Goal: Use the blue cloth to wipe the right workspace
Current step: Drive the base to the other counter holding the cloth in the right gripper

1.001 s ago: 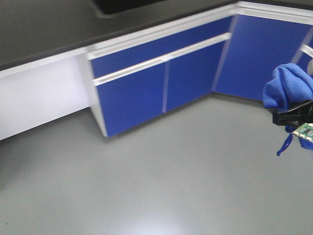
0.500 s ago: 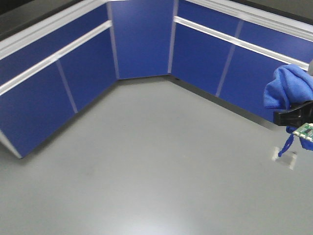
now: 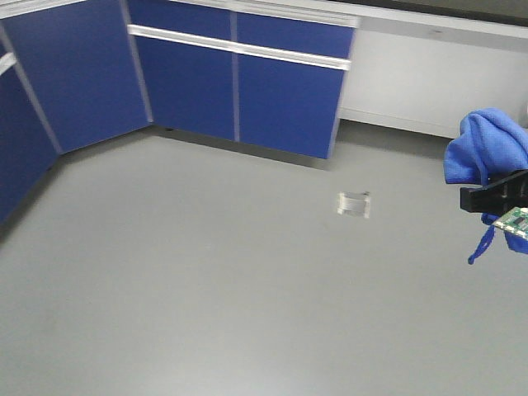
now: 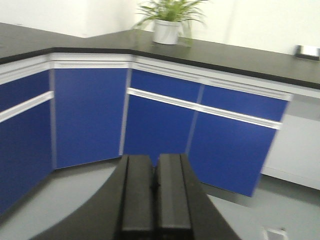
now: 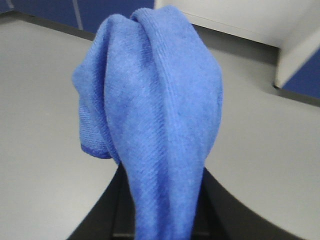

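Observation:
My right gripper (image 3: 495, 198) is at the right edge of the front view, raised above the grey floor, and is shut on the blue cloth (image 3: 485, 147). In the right wrist view the cloth (image 5: 155, 110) stands bunched up out of the gripper (image 5: 162, 200) and hides the inner faces of the jaws. My left gripper (image 4: 155, 175) shows only in the left wrist view. Its two black fingers are pressed together with nothing between them, pointing toward the blue cabinets. No worktop surface near the cloth shows in the front view.
Blue cabinets (image 3: 239, 82) with white rails run along the far side and left of the grey floor (image 3: 206, 272). A white panel (image 3: 429, 78) is at far right. A small square floor plate (image 3: 354, 204) lies mid-floor. A potted plant (image 4: 167, 22) stands on the black countertop (image 4: 240, 55).
The whole view has swung to the right: the cabinet corner slid left, the white panel and floor plate came in. The right gripper and cloth keep the same place in the frame.

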